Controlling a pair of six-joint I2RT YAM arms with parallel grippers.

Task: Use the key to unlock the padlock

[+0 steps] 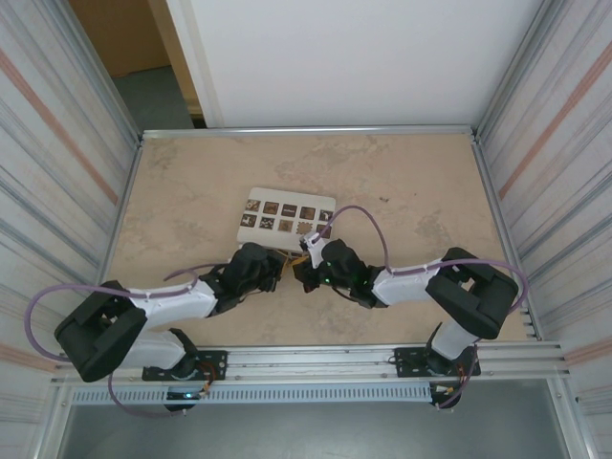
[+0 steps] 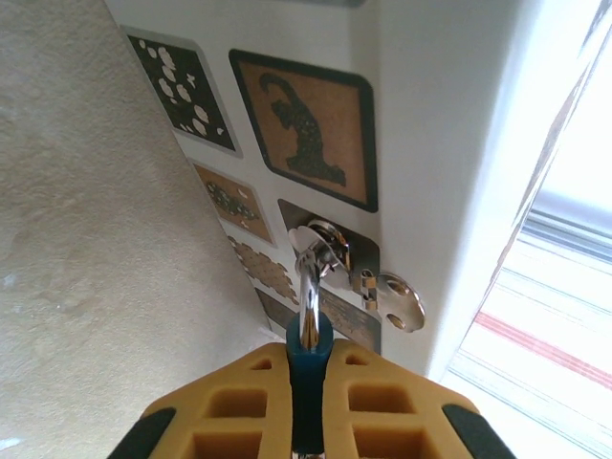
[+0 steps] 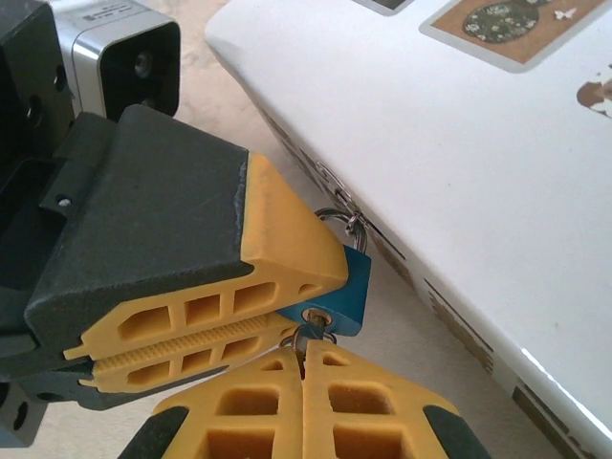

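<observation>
The small blue padlock is clamped between my left gripper's yellow fingers. Its silver shackle passes through a metal hasp on the side of the white box. In the right wrist view the padlock shows its keyhole end toward my right gripper, which is shut on the key. The key's tip sits at the keyhole. My left gripper's fingers come in from the left. Both grippers, left and right, meet at the box's near edge.
The white box, with its grid of brown-patterned squares, lies mid-table just beyond the grippers. Metal rails and ribbed walls enclose the beige table on three sides. Bare table lies to the left, right and back.
</observation>
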